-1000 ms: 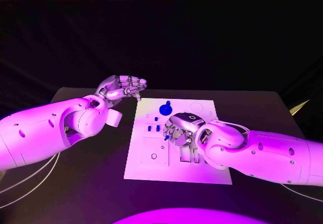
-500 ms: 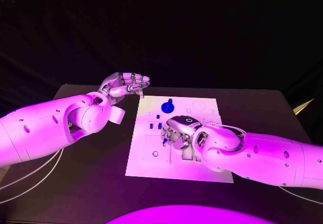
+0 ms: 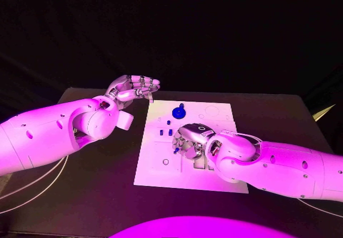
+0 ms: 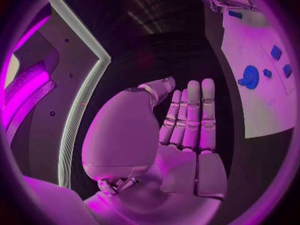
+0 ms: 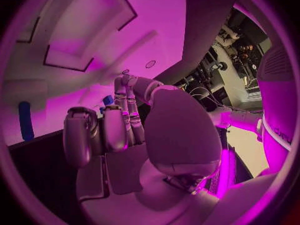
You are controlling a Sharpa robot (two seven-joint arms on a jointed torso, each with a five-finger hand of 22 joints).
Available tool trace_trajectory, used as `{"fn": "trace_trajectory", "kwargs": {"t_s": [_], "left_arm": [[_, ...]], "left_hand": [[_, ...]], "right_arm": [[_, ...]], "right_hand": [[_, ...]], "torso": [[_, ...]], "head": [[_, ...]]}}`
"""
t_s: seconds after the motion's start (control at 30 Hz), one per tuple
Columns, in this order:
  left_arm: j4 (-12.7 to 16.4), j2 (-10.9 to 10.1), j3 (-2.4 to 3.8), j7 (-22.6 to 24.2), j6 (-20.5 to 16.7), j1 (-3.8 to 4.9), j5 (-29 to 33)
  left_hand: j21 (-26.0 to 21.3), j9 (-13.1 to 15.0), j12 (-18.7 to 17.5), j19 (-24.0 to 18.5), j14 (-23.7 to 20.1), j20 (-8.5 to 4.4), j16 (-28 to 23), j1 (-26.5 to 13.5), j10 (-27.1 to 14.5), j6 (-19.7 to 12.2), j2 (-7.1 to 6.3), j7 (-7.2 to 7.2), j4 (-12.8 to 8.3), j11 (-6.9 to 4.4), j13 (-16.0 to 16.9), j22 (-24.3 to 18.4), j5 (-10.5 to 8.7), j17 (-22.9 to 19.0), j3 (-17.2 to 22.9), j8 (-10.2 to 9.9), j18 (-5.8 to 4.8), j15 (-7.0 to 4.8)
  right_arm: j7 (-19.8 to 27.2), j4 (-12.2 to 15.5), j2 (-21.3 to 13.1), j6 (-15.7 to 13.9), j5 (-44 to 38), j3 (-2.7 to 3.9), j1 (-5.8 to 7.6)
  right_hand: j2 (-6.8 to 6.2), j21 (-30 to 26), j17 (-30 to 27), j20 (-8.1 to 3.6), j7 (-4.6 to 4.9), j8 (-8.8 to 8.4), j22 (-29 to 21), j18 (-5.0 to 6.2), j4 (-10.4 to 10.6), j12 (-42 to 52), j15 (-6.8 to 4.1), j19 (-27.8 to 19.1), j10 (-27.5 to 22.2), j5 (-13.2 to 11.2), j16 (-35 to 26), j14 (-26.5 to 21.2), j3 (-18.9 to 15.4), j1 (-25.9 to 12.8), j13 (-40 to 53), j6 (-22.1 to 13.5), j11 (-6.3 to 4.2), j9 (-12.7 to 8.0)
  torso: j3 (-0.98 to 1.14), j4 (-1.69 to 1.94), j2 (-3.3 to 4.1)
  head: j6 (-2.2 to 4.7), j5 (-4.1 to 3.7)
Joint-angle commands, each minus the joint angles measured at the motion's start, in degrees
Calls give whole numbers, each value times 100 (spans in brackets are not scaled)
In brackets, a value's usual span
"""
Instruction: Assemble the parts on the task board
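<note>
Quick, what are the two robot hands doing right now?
Left robot hand: raised beside the task board, fingers curled, holding nothing.
Right robot hand: down over the task board, fingers curled; whether it holds a part cannot be told.

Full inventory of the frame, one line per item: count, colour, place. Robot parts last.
table: one, black, under everything.
task board: one, white, at the middle of the table.
gear-shaped part: one, blue, on the board's far end.
small parts: a few, blue, on the board between the gear-shaped part and the right hand; exact count unclear.
left hand: one, silver, raised beyond the board's far left corner, fingers curled in, nothing visibly in it.
right hand: one, silver, down on the board's middle, fingers curled; whether it holds a part cannot be told.
</note>
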Motion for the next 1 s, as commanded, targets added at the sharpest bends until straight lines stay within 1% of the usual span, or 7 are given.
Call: {"fn": "trace_trajectory", "kwargs": {"t_s": [0.03,0.17,0.23,0.5,0.63,0.83,1.0], "left_arm": [[7,4,6,34,38,4,-9],[4,5,6,33,40,4,-9],[2,5,6,32,41,4,-9],[-6,7,6,30,47,3,-9],[-7,7,6,29,50,3,-9],[-6,4,6,24,53,3,-9],[-4,1,6,20,58,3,-9]], "left_hand": [[19,5,18,-30,-31,4,-30,45,-35,21,11,35,-36,-13,-7,5,20,-5,5,19,27,13],[19,5,18,-30,-31,4,-30,45,-35,21,11,35,-36,-13,-7,5,20,-5,5,19,27,13],[19,5,18,-30,-31,4,-30,45,-35,21,11,35,-36,-13,-7,5,20,-5,5,19,27,13],[19,5,18,-30,-31,4,-30,45,-35,21,11,35,-36,-13,-7,5,20,-5,5,19,27,13],[19,5,18,-30,-31,4,-30,45,-35,21,11,35,-36,-13,-7,5,20,-5,5,19,27,13],[18,8,26,-36,-28,5,-41,40,-47,23,13,34,-36,-12,-8,8,20,-12,0,27,28,14],[18,8,26,-36,-28,5,-41,40,-47,23,13,34,-36,-12,-8,8,20,-12,0,27,28,14]], "right_arm": [[-27,6,-5,89,-131,-1,-7],[-55,5,-13,65,-166,-1,-8],[-64,7,-17,60,-177,-1,-8],[-62,29,-14,105,-190,-1,-10],[-56,37,-3,143,-187,-2,-13],[-72,26,16,211,-192,-4,-17],[-177,-13,43,240,-255,-9,-22]], "right_hand": [[60,-21,-2,-53,-9,20,586,-59,-7,18,-36,113,69,8,-3,210,21,-22,4,37,-42,20],[60,-21,-2,-53,-9,20,586,-59,-7,18,-36,113,69,8,-3,210,21,-22,4,37,-42,20],[60,-21,-2,-53,-9,20,586,-59,-7,18,-36,113,69,8,-3,210,21,-22,4,37,-42,20],[60,-21,-2,-53,-9,20,586,-59,-7,18,-36,113,69,8,-3,210,21,-22,4,37,-42,20],[60,-21,-2,-53,-9,20,586,-59,-7,18,-36,113,69,8,-3,210,21,-22,4,37,-42,20],[60,-21,-2,-53,-9,20,586,-59,-7,18,-36,113,69,8,-3,210,21,-22,4,37,-42,20],[60,-21,-2,-53,-9,20,586,-59,-7,18,-36,113,69,8,-3,210,21,-22,4,37,-42,20]], "torso": [[2,0,2],[4,1,0],[2,-3,2],[3,-2,3],[-2,-2,2],[-3,3,0],[-6,6,0]], "head": [[-4,9],[-4,-1],[-2,8],[-12,21],[-23,21],[-35,24],[-45,19]]}}
